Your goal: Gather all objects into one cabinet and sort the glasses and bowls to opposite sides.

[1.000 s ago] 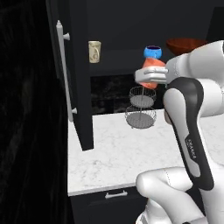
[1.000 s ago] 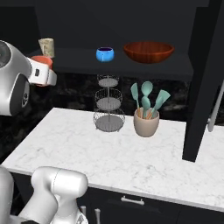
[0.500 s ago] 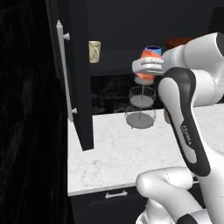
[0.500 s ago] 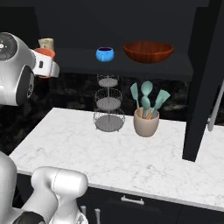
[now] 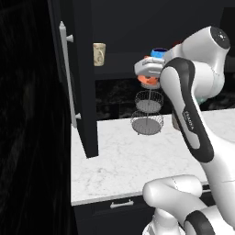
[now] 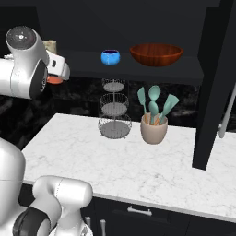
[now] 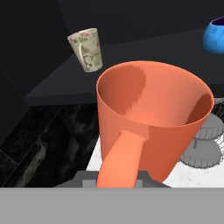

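Note:
My gripper (image 5: pixel 148 71) is shut on the orange-red cup (image 7: pixel 153 127), held in the air just in front of the cabinet's dark shelf (image 6: pixel 138 70). The same cup (image 5: pixel 149 82) peeks out below the hand, and shows beside the arm as the orange-red cup (image 6: pixel 54 79). The beige cup (image 5: pixel 99 54) stands on the shelf's left end, up and left of the held cup in the hand view (image 7: pixel 87 49). The blue bowl (image 6: pixel 110 57) sits mid-shelf, and the wide red-brown bowl (image 6: pixel 156 54) is to its right.
The open black cabinet door (image 5: pixel 80 82) with its pale bar handle (image 5: pixel 68 78) hangs at the left; another door (image 6: pixel 216 87) hangs at the right. On the marble counter (image 6: pixel 138 166) stand a three-tier wire basket stand (image 6: pixel 113 115) and a beige pot of teal utensils (image 6: pixel 154 124).
The arm has swung higher and a little left with the orange-red cup still in its grip, bringing it closer to the shelf. The things on the shelf have not moved.

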